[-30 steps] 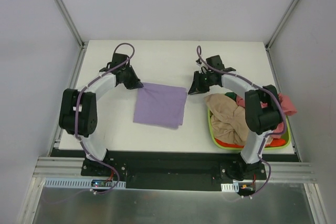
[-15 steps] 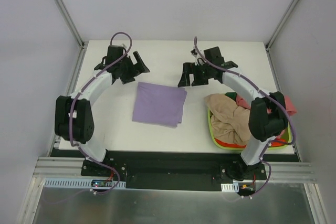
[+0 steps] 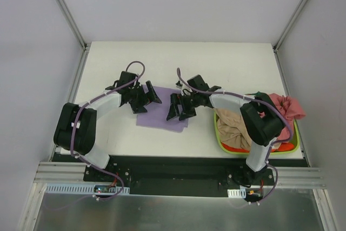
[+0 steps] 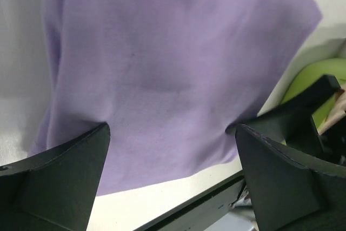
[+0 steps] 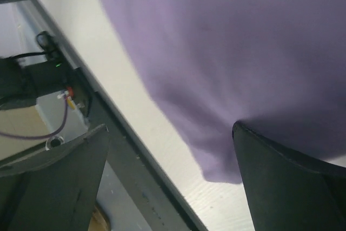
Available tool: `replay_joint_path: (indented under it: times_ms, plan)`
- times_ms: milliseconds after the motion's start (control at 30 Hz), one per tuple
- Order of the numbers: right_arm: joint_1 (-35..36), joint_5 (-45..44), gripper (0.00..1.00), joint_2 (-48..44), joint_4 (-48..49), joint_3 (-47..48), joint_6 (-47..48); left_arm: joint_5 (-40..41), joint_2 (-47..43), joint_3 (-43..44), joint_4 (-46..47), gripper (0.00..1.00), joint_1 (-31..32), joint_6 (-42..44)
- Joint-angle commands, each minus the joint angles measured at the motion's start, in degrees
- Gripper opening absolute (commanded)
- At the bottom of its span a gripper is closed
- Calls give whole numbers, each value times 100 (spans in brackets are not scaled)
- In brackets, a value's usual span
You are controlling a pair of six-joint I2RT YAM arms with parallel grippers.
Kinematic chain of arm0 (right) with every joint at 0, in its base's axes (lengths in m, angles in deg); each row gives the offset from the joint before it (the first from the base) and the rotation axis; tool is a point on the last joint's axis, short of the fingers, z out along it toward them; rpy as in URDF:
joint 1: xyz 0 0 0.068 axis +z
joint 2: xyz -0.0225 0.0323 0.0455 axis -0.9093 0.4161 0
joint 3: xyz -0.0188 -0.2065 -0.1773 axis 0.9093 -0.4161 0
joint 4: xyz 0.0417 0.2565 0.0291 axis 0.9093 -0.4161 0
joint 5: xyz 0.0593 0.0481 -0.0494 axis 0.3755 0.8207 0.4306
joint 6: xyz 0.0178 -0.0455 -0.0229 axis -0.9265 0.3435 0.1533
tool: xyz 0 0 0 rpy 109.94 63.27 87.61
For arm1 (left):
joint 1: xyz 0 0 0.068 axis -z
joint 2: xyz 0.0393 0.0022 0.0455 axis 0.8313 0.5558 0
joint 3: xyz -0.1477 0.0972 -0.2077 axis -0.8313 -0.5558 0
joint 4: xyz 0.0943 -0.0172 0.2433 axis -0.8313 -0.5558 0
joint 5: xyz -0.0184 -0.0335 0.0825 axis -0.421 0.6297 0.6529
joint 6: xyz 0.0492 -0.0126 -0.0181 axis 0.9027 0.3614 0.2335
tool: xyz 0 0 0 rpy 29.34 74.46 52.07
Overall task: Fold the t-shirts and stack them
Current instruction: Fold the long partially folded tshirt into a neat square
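Note:
A folded lavender t-shirt (image 3: 162,116) lies flat at the table's middle. My left gripper (image 3: 147,98) stands open over its left part, and my right gripper (image 3: 178,107) stands open over its right edge. In the left wrist view the lavender t-shirt (image 4: 173,63) fills the frame, and the left gripper (image 4: 170,160) spans it with both fingertips just above the cloth and nothing pinched. In the right wrist view the right gripper (image 5: 170,171) straddles the near corner of the lavender t-shirt (image 5: 243,36). A tan t-shirt (image 3: 233,125) and a pinkish-red t-shirt (image 3: 285,105) lie bunched in the basket.
The lime-green basket (image 3: 218,132) sits at the near right of the table, with my right arm reaching across above it. Its rim (image 4: 316,79) shows in the left wrist view. The table's black front edge (image 5: 124,144) runs close below the folded shirt.
Both grippers went from shut at the shirt's far corners to open. They drew back, then came toward me over the folded lavender shirt. The shirt itself has stayed put.

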Motion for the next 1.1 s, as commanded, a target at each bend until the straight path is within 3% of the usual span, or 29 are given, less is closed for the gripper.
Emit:
replay_joint_path:
  times_ms: [0, 233, 433, 633, 800, 1067]
  plan:
    - [-299, -466, 98, 345, 114, -348, -180, -242, 171, -316, 346, 99, 21, -165]
    - [-458, -599, 98, 74, -61, -744, 74, -285, -267, -1107, 346, 99, 38, -297]
    - [-387, -913, 98, -734, -675, -394, 601, -146, -1540, -1170, 214, 99, 73, -280]
    - [-369, -2160, 96, -1211, -1535, 186, 848, 1100, -2377, -712, -542, 99, 65, 80]
    - [-370, -2857, 97, -729, -1959, 828, 656, 1419, -2036, -318, -630, 99, -67, 195]
    - [-369, -3033, 96, 353, -2136, 1698, 181, 295, -490, 649, -226, 99, -120, 195]
